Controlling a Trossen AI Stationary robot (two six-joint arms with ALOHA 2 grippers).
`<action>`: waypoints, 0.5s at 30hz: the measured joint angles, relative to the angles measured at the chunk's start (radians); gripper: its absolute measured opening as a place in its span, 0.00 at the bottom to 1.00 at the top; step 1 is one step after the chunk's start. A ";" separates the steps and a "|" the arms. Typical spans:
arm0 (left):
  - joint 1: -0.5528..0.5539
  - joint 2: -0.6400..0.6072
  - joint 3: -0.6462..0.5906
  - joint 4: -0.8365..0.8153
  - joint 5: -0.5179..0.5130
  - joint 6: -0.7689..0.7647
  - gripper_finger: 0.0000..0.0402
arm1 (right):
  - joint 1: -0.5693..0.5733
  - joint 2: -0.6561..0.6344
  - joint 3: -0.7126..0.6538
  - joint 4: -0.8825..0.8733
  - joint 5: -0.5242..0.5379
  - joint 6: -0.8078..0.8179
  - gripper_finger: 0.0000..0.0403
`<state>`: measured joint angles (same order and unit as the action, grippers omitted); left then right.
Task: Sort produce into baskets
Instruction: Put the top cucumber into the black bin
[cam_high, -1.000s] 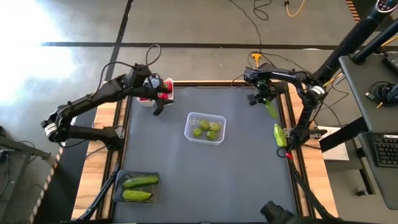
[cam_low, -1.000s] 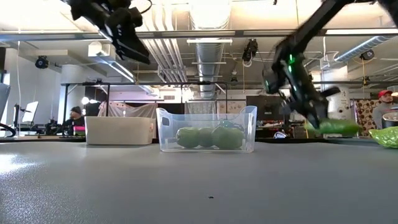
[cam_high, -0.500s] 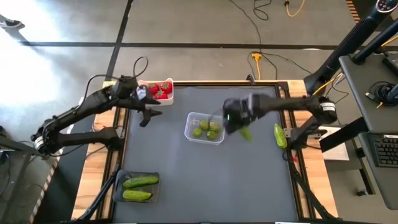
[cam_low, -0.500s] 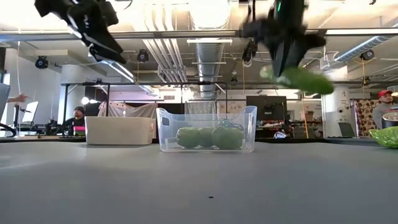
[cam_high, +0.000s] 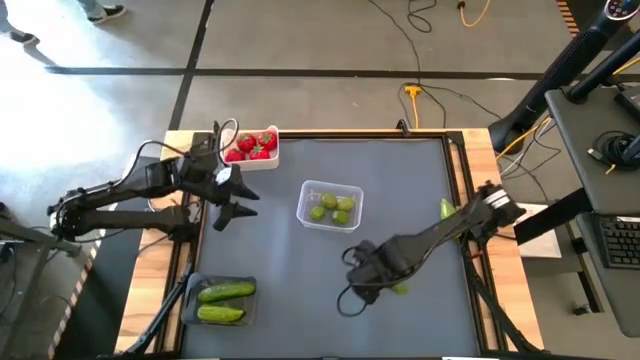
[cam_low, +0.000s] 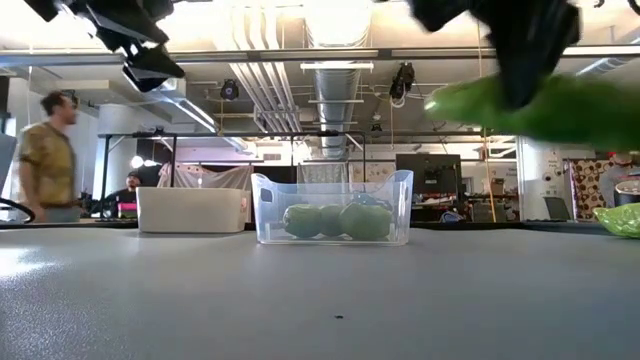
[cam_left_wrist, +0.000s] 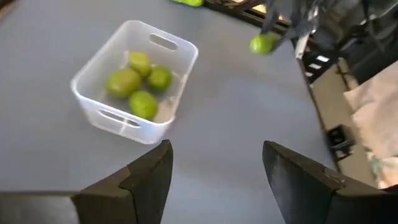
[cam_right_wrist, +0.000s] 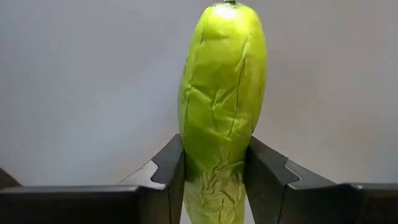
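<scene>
High view: hangs above, facing straight down; takes in the whole dark table (cam_high: 330, 250), wooden edges and floor beyond.
Low view: sits at tabletop height, facing level across the table (cam_low: 320, 290) into the room; clear tub (cam_low: 332, 208) mid-frame, fairly near.
Left wrist view: looks down at a slant past its own two dark fingers (cam_left_wrist: 149, 180); clear tub (cam_left_wrist: 134, 81) upper left.
Right wrist view: very close; a cucumber (cam_right_wrist: 222, 99) fills mid-frame.
Shared: clear tub (cam_high: 329, 206) shows in high, low and left wrist views.
</scene>
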<state>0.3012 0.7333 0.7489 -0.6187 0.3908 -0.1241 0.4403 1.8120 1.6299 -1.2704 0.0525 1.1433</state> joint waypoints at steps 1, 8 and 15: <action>-0.025 0.000 -0.004 0.009 -0.010 -0.031 0.58 | 0.001 0.023 0.003 0.039 0.001 -0.019 0.30; -0.198 -0.022 -0.051 0.020 -0.042 -0.268 0.58 | -0.047 0.196 0.061 0.173 0.035 -0.149 0.30; -0.430 -0.042 -0.079 0.021 -0.233 -0.539 0.58 | -0.111 0.297 0.142 0.180 0.045 -0.210 0.31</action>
<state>-0.1287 0.6910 0.6702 -0.5974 0.1582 -0.6632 0.3297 2.1095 1.7716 -1.0902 0.0971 0.9330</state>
